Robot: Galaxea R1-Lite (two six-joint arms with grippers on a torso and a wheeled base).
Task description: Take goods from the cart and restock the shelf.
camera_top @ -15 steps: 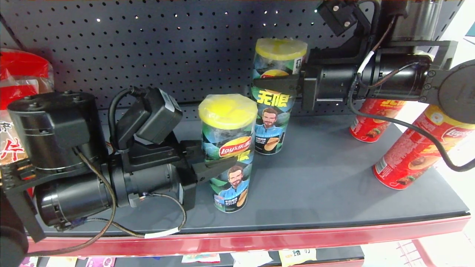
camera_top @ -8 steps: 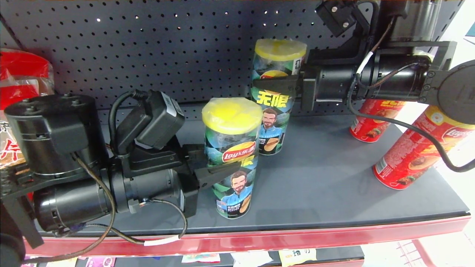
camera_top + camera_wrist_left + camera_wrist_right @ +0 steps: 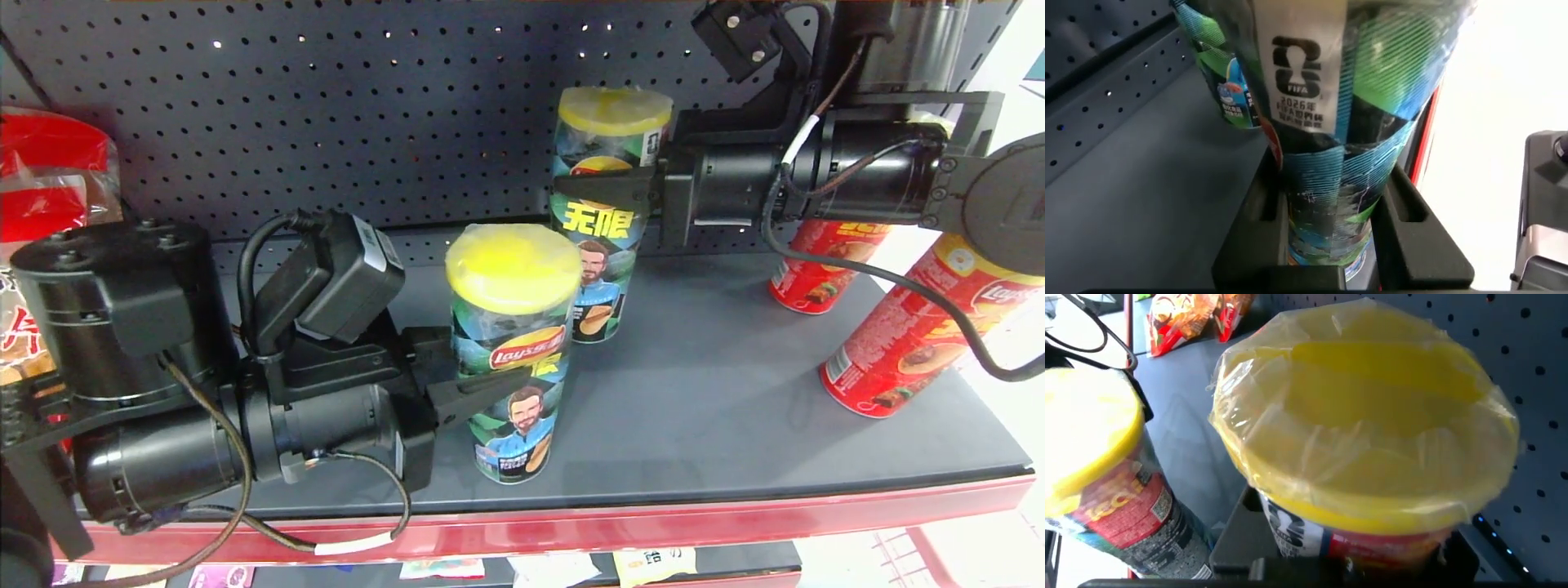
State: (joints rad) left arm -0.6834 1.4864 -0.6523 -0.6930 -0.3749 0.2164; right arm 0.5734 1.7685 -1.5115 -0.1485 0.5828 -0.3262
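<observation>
**Placement.** We have two yellow-lidded chip cans on the shelf (image 3: 718,392), both upright. The rear can (image 3: 606,269) stands close to the pegboard back panel (image 3: 367,106). The front can (image 3: 510,343) stands just ahead of it and slightly to the left, near the shelf's front lip. We judge this to be depth-first stocking, with the back position filled first and the next can lined up in front of it. Both cans are gripped from the side, which holds them vertical with the lids up. Both bases appear to be at deck level, but we cannot confirm full contact.

**Left hand.** The left hand (image 3: 490,359) is clenched on the front can at about mid-height. In the left wrist view (image 3: 1335,212), one finger presses each side of the can body, with no gap visible.

**Right hand.** The right hand (image 3: 600,175) is closed around the rear can on its upper part, just below the lid. The right wrist view (image 3: 1351,555) shows the wrapped lid directly above the fingers.

**Surroundings.** Two red cans (image 3: 898,335) lean at the right end of the shelf, well apart from both grasped cans. Red snack bags (image 3: 49,171) sit at the far left.

**Assessment.** We judge that neither can has been released yet, and that each hand must open before it withdraws.
</observation>
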